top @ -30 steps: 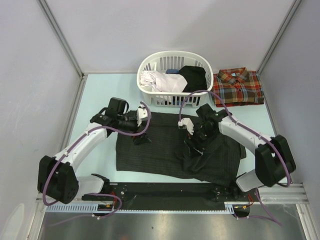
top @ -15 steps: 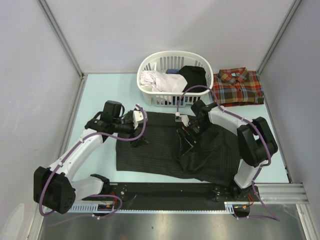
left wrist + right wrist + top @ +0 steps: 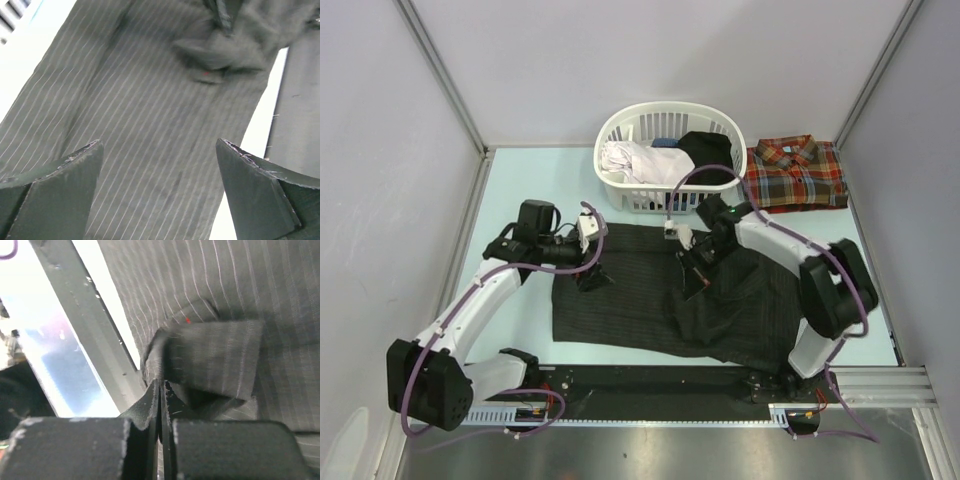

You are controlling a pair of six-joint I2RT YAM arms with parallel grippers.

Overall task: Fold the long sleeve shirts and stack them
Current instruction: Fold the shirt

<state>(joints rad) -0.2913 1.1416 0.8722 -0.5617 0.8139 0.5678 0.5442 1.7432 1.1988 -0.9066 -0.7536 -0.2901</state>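
The black pinstriped long sleeve shirt (image 3: 620, 305) lies spread on the table in front of both arms, its right part bunched up (image 3: 740, 320). My right gripper (image 3: 693, 278) is over the shirt's middle and is shut on a raised fold of its cloth (image 3: 162, 382); the pinched edge stands up between the fingers (image 3: 150, 440). My left gripper (image 3: 595, 278) hovers over the shirt's upper left part, open, with only flat striped cloth (image 3: 150, 90) between its fingers (image 3: 60, 185). The plaid long sleeve shirt (image 3: 797, 173) lies folded at the back right.
A white laundry basket (image 3: 620, 125) with white, blue and black clothes stands at the back centre, just beyond the pinstriped shirt. Grey walls close in on both sides. A black rail (image 3: 650, 385) runs along the near table edge.
My right gripper has moved slightly left over the shirt and closed on a fold of it. The left gripper has drawn slightly left and stays open.
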